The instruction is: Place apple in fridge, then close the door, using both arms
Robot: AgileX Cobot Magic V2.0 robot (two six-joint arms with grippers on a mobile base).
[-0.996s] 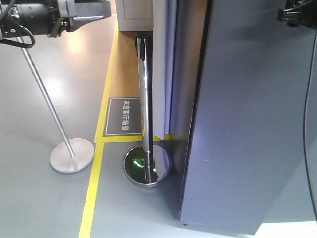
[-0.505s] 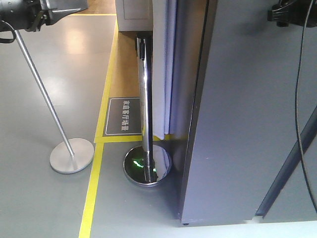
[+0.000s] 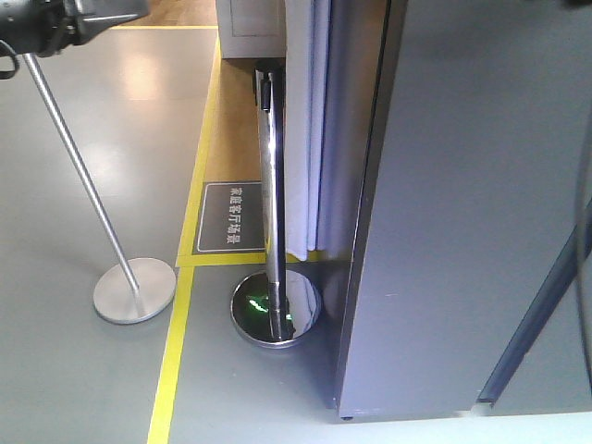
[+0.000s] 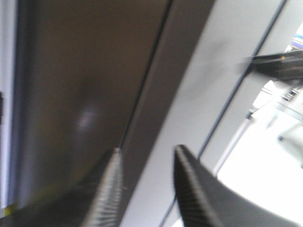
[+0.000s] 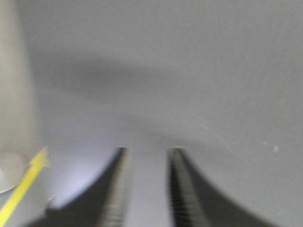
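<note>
Ahead of the left claw (image 4: 144,158), parted and empty, the fridge (image 4: 94,85) looks, through blur, smooth, rigid; grasp its edge. Right claw (image 5: 147,156) parted, empty.

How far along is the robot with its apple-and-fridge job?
Probably near the end. No apple shows in any view, and both the left end effector and right end effector are open and empty. The tall dark grey cabinet fridge shows only its grey outside, no white interior, so the door looks shut or nearly. Whether the apple is inside cannot be seen.
</note>
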